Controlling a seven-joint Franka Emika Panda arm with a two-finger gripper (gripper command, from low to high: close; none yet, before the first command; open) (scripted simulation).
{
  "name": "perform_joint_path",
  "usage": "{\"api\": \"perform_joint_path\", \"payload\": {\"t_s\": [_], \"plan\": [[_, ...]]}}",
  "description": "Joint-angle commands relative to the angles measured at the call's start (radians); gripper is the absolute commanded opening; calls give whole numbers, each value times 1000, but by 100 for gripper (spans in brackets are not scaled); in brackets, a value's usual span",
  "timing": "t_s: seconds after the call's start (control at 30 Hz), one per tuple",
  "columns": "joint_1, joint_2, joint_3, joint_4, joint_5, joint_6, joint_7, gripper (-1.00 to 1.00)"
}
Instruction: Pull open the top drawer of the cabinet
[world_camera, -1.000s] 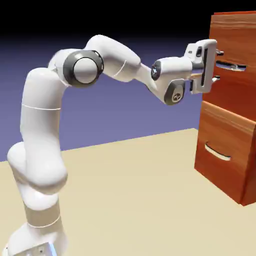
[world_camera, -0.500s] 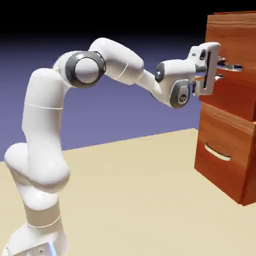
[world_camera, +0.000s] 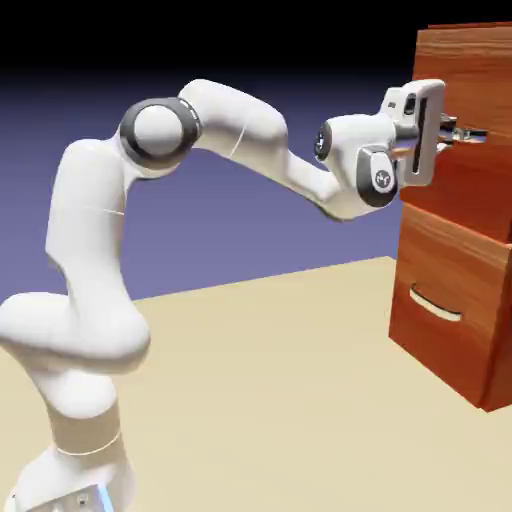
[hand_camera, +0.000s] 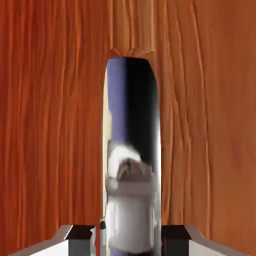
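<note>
Indeed, the gripper (world_camera: 452, 136) is clenched on the straight silver bar handle (world_camera: 473, 135) of the top drawer (world_camera: 452, 186), one finger above the bar and the other below it in the exterior view. That drawer is the upper one of the reddish-brown cabinet (world_camera: 496, 368), at the exterior view's right. The bar's long axis lies crosswise on the drawer front, close to level in the exterior view; in the hand view it runs up and down the picture, its rounded end toward the top and its lower part between the grey fingertips (hand_camera: 175, 241). The drawer front faces the exterior view's left, toward the white Panda arm (world_camera: 95, 215), and is turned partly to the camera. The bar's polished face mirrors blue-violet, black and a whitish shape. Around it, the wood grain runs along the bar's length, deep red on the hand view's left and browner on its right. Below, the lower drawer (world_camera: 440, 345) carries a pale curved handle (world_camera: 435, 304), bowed downward. The arm rises from the exterior view's lower left and reaches across to the upper right. The tabletop (world_camera: 260, 400) is plain pale tan, and the backdrop (world_camera: 250, 240) behind it is blue-violet, darkening to black at the top.
</note>
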Motion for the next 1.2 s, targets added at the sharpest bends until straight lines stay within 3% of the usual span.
{"api": "perform_joint_path", "payload": {"t_s": [0.0, 0.43, 0.87, 1.17], "plan": [[45, 15, -25, -27, 16, 7, -24, -100], [516, 181, -370, -252, 202, 60, -308, -100], [987, 329, -718, -296, 413, 95, -627, -100], [1218, 167, -1040, -414, 233, 87, -346, -100]]}}
